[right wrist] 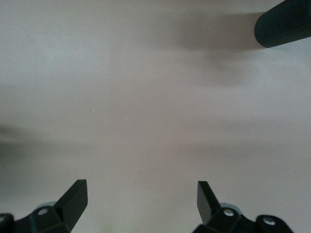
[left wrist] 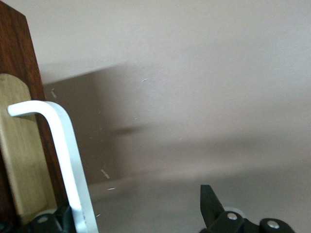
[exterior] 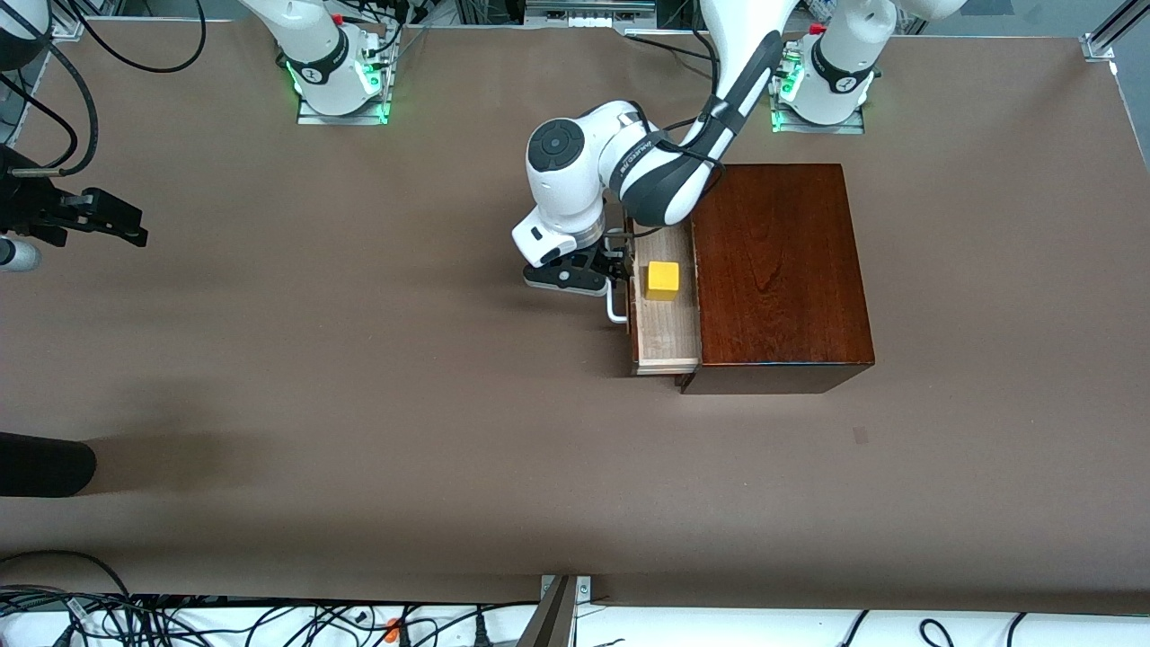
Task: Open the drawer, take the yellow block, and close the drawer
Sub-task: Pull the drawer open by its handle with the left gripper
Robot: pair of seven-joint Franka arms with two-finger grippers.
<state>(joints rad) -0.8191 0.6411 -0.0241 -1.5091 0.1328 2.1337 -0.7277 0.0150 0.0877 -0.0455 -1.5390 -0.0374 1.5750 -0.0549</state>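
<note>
The reddish-brown wooden box (exterior: 780, 270) stands toward the left arm's end of the table. Its drawer (exterior: 669, 337) is slid partly out and shows a pale wood inside. The yellow block (exterior: 663, 279) sits in the drawer. My left gripper (exterior: 618, 262) is at the white handle (exterior: 616, 310), in front of the drawer. In the left wrist view, the left gripper (left wrist: 136, 211) is open and the handle (left wrist: 65, 150) stands just inside one finger, ungripped. My right gripper (exterior: 112, 220) waits open and empty over bare table at the right arm's end, as its wrist view (right wrist: 141, 196) shows.
A black rounded object (exterior: 40, 467) lies at the table's edge at the right arm's end, nearer the front camera; it also shows in the right wrist view (right wrist: 284, 22). Cables (exterior: 180, 620) run along the front edge.
</note>
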